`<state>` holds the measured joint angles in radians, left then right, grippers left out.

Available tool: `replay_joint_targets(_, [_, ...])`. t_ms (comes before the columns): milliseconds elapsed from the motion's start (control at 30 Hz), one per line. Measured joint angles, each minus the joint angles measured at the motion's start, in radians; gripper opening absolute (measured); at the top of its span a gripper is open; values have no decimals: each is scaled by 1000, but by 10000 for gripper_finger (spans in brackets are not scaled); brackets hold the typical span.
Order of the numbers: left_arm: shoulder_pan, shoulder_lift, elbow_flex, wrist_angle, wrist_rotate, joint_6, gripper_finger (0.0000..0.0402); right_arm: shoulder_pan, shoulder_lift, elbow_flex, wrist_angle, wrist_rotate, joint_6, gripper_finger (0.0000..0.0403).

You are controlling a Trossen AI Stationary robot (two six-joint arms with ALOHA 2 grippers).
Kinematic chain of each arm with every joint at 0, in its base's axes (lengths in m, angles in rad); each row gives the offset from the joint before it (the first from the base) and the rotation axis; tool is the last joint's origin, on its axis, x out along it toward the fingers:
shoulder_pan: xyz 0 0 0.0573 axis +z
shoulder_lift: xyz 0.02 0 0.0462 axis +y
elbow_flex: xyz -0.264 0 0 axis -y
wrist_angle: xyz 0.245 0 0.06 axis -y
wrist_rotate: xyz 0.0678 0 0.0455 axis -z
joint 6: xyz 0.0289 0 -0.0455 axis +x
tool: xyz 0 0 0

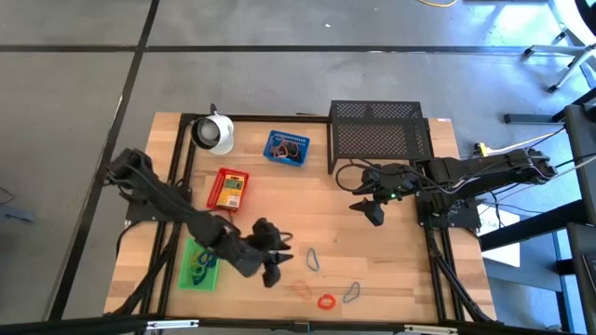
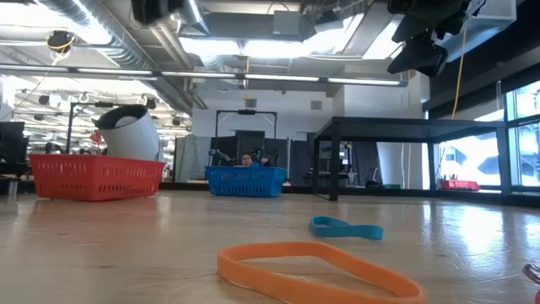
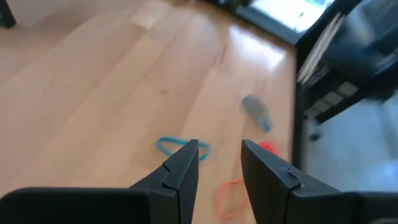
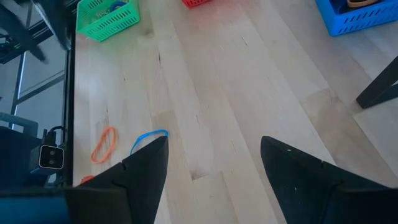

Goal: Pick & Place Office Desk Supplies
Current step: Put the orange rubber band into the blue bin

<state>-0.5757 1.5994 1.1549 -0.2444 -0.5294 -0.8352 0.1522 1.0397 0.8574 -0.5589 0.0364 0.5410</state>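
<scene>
Wood tabletop (image 1: 279, 200) fills most of what we see from above, w/ grey floor around it. Going left to right: green tray (image 1: 198, 265) sits near the front left edge w/ blue-handled scissors inside. Just right of it, left gripper (image 1: 270, 275) hangs over bare wood; its fingers (image 3: 184, 167) stand partly apart, nothing btwn them. Behind, a red tray (image 1: 228, 189) holds a yellow box, w/ a white cup-like object (image 1: 213, 133) farther back and a blue tray (image 1: 286, 148) beside that. Loose on the wood right of the left gripper we see a blue band (image 1: 313, 260), an orange band (image 1: 304, 288), a red band (image 1: 325, 301) and a grey-blue band (image 1: 352, 293), all near each other, none touching. Black mesh rack (image 1: 377, 135) stands at the back right. In front of it, right gripper (image 1: 372, 212) hovers above the table, fingers (image 4: 142, 165) wide apart, holding nothing.
</scene>
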Motion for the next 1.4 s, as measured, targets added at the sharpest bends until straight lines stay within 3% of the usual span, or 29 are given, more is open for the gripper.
replay_joint_targets(200, [37, 120, 0, 9, 94, 209, 114, 0, 0, 0, 0, 0, 0, 259])
replay_joint_targets(433, [57, 206, 0, 53, 440, 443, 114, 0, 0, 0, -1, 0, 0, 259])
replay_joint_targets(533, [52, 229, 0, 72, 518, 527, 114, 0, 0, 0, 0, 0, 0, 259])
replay_joint_targets(733, [33, 306, 0, 238, 526, 726, 114, 0, 0, 0, 1, 0, 0, 259])
replay_joint_targets(833, [32, 342, 0, 303, 533, 752, 114, 0, 0, 0, 1, 0, 0, 259])
replay_joint_targets(1233, [37, 440, 0, 380, 547, 929, 114, 0, 0, 0, 6, 0, 0, 259])
replay_joint_targets(1400, [52, 470, 0, 385, 537, 937, 114, 0, 0, 0, 6, 0, 0, 259])
